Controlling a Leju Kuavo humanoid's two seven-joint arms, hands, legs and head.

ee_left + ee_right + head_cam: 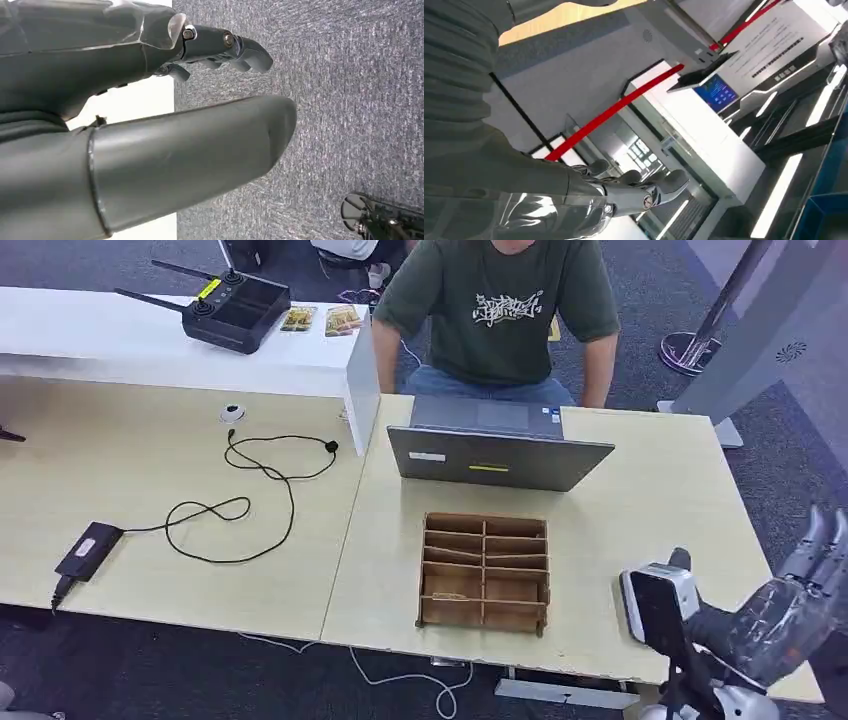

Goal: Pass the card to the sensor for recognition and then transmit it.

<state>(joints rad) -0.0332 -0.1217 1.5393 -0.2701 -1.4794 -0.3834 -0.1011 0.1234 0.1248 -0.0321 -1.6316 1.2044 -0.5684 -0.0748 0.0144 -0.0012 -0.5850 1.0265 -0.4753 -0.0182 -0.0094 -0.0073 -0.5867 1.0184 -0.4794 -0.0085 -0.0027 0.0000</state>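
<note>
Sensor (660,602) flat near table's front-right edge; right hand (812,585) beside, fingers apart, empty

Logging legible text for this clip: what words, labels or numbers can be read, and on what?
None reads clearly.
Person's green T-shirt: white graphic lettering, too stylised to read.
Laptop: white and yellow stickers, too small.
Remote controller: yellow label, blurred.
Kiosk screen and signboard: text too small.
</note>
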